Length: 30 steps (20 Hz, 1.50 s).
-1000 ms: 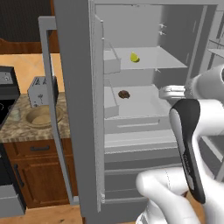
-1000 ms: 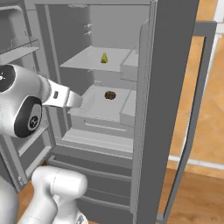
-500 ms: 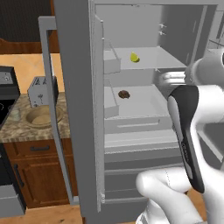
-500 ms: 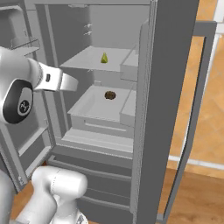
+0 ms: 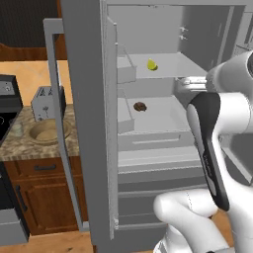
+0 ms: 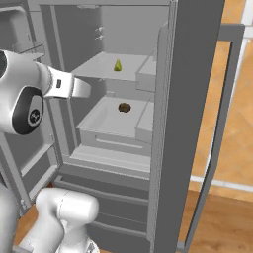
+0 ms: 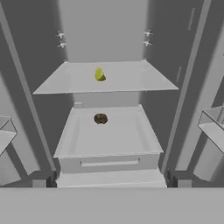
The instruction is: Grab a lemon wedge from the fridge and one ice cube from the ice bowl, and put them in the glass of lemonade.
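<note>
The fridge (image 5: 89, 99) stands with both doors swung open. A small yellow-green lemon wedge (image 5: 151, 64) (image 6: 118, 65) (image 7: 99, 75) lies on its upper shelf, near the middle. My gripper (image 6: 88, 89) (image 5: 184, 83) hovers in front of the fridge opening at about the height of that shelf, well short of the wedge, and it is open with nothing in it. On the counter to the left sit the tan ice bowl (image 5: 44, 131) and, beside it near the stove, the small glass of lemonade (image 5: 17, 129).
A dark brown lump (image 5: 140, 106) (image 7: 100, 118) rests on the drawer top below the lemon shelf. A silver toaster (image 5: 45, 103) stands behind the bowl. Door bins jut in on both sides of the fridge opening (image 7: 214, 124).
The arm has lifted: my hand rose from the level of the lower drawer to about the level of the upper shelf. The lemon wedge and the lump have stayed put.
</note>
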Available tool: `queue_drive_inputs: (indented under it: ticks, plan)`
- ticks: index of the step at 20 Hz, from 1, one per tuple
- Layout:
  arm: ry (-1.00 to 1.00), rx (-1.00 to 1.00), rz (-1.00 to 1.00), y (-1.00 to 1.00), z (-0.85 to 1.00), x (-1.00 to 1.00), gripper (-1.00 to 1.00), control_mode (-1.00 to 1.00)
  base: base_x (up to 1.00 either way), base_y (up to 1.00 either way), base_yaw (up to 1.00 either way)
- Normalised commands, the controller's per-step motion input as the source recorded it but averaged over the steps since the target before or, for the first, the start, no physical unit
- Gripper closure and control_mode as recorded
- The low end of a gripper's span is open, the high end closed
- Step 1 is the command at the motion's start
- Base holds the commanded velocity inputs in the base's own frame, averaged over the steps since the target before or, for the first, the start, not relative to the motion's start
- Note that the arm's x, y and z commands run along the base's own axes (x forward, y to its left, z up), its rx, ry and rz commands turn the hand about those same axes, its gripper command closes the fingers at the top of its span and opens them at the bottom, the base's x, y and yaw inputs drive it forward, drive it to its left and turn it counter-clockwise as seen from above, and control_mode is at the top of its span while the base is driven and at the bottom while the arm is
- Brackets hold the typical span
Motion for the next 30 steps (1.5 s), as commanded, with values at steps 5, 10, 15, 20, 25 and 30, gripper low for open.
queue_drive_inputs:
  ticks: [5,10,15,20,25,30]
  plan:
    - [0.16,0.05,0.01,0.00,0.10,0.57,-1.00,-1.00,0.00,0.00,0.00]
    - [0.10,0.00,0.05,0.00,0.06,0.54,-1.00,-1.00,0.00,0.00,0.00]
    - [-0.04,0.00,0.07,0.00,-0.16,0.49,-1.00,-1.00,0.00,0.00,0.00]
    - [-0.01,0.00,0.03,0.00,-0.05,0.49,-1.00,-1.00,0.00,0.00,0.00]
    - [0.00,0.00,0.00,0.00,-0.01,0.61,-1.00,-1.00,0.00,0.00,0.00]
    - [0.01,0.00,0.02,-0.08,-0.06,0.58,-1.00,-1.00,0.00,0.00,0.00]
